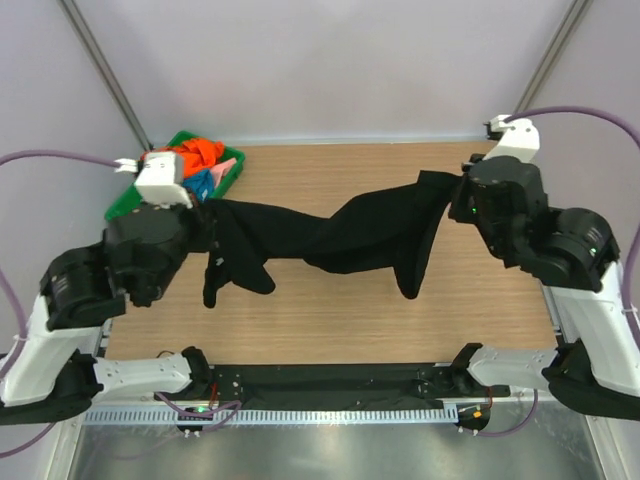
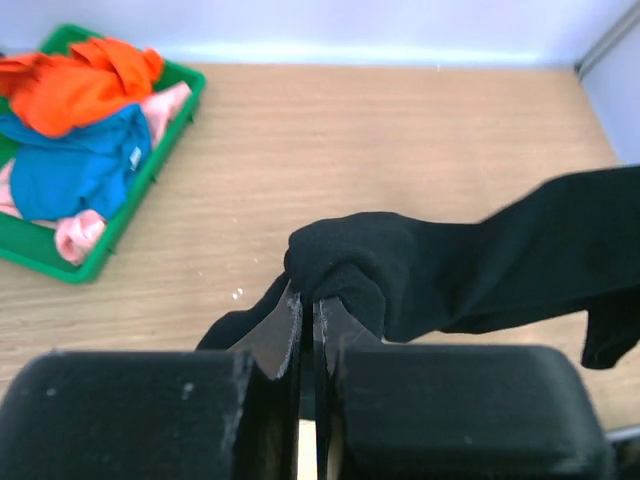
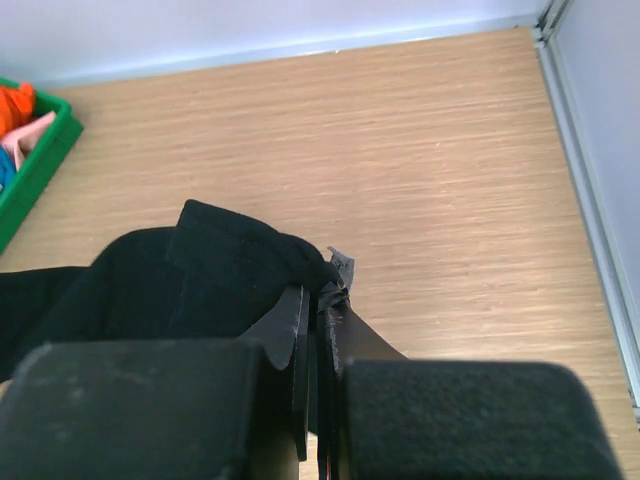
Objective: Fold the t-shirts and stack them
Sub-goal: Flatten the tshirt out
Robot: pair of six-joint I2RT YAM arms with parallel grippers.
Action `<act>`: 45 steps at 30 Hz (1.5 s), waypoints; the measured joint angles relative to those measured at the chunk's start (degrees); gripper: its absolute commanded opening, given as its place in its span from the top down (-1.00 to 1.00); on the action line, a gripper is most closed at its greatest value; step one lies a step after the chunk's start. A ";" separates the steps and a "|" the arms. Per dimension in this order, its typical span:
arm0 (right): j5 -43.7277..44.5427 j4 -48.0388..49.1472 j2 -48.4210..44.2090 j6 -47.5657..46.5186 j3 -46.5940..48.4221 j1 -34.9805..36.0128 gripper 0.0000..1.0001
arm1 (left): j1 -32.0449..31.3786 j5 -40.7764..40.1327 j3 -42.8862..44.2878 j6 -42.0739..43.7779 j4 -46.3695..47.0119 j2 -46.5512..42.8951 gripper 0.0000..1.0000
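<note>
Table (image 1: 330, 310): light wood.
Black t-shirt (image 1: 350, 235): stretched across mid-frame, sagging.
Left gripper (image 2: 308, 310): pinching its left end.
Right gripper (image 3: 320, 300): pinching its right end.
Other t-shirts (image 2: 80, 90): orange, blue, pink, in green tray (image 2: 95, 268), upper left.

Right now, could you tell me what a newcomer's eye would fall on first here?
The black t-shirt stands out first: it hangs stretched above the middle of the table, pinched at either end by the left gripper and the right gripper. Next comes the green tray at the far left corner, heaped with orange, blue and pink t-shirts.
</note>
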 measured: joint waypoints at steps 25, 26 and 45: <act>7.76 -6.25 -11.98 6.84 -1.53 -0.15 0.97 | 0.11 -2.93 -7.89 -0.02 -0.11 -13.03 0.99; 7.85 -6.25 -12.41 6.47 -1.16 -0.15 0.98 | 0.11 -3.06 -6.54 0.44 0.26 -13.25 0.99; -0.04 3.72 -21.90 -2.97 5.42 -0.15 0.97 | 0.11 1.42 6.73 16.50 14.34 -13.25 0.99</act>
